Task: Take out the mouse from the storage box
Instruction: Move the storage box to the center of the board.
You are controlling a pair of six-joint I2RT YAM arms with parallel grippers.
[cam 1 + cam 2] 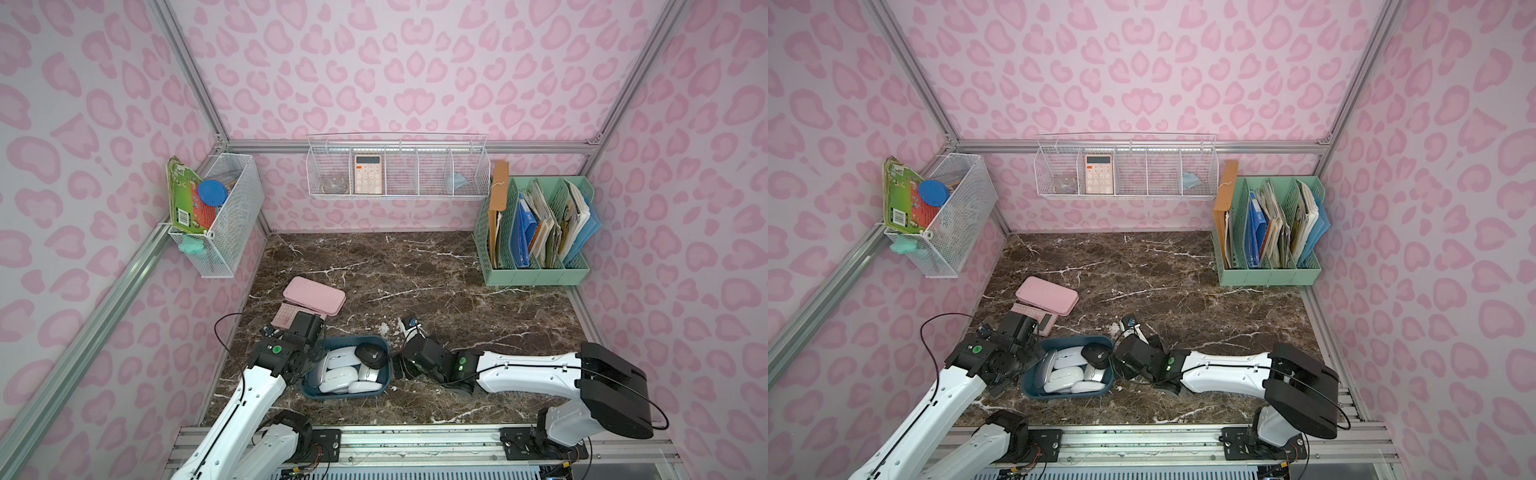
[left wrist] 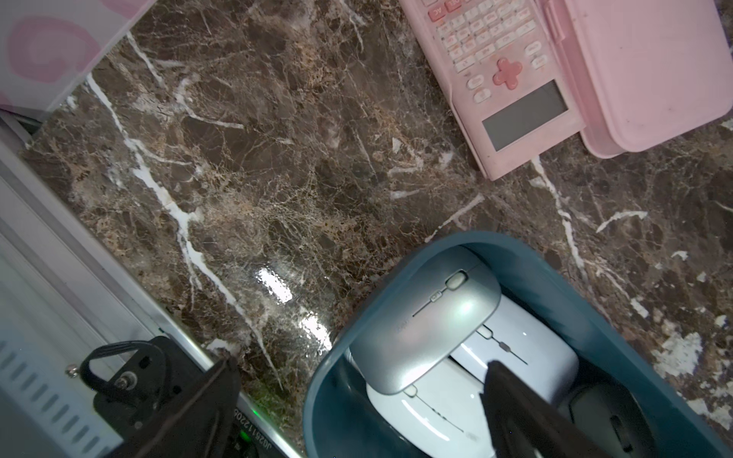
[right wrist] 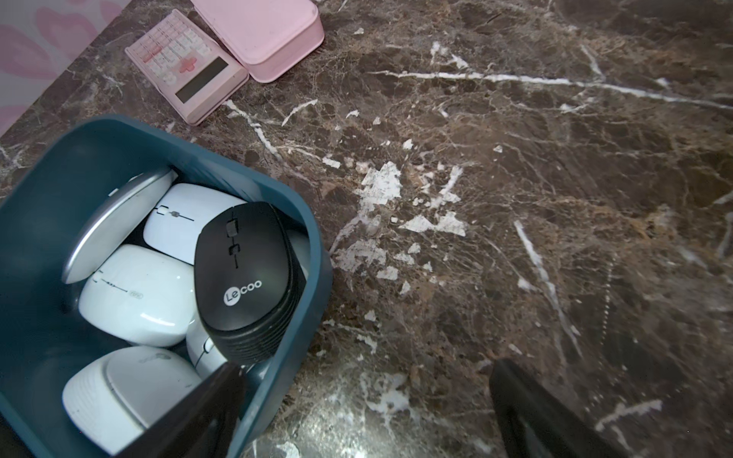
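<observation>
A white wire basket [image 1: 239, 232] is hung on the left wall. On the counter [image 1: 415, 270], left of centre, a flat pink case [image 1: 316, 297] is laid against a pink calculator [image 1: 284, 316]. Nearer, the left gripper [image 2: 361, 363] is held at the left end of the storage box [image 1: 347, 395], its jaws spread wide astride that wall, one inside the box and one outside; whether anything is touched cannot be made out. The storage box is set near the front edge, between the two arms. Inside, a silver mouse [image 1: 319, 369] is propped on edge at the left, white mice [image 1: 337, 376] are packed in the middle, and a black mouse [image 1: 370, 355] is perched on top at the right. The right gripper [image 3: 367, 366] is held at the box's right end, jaws likewise wide apart, one over the box's corner and one over the counter. A green file rack [image 1: 536, 276] is stood at the far right.
</observation>
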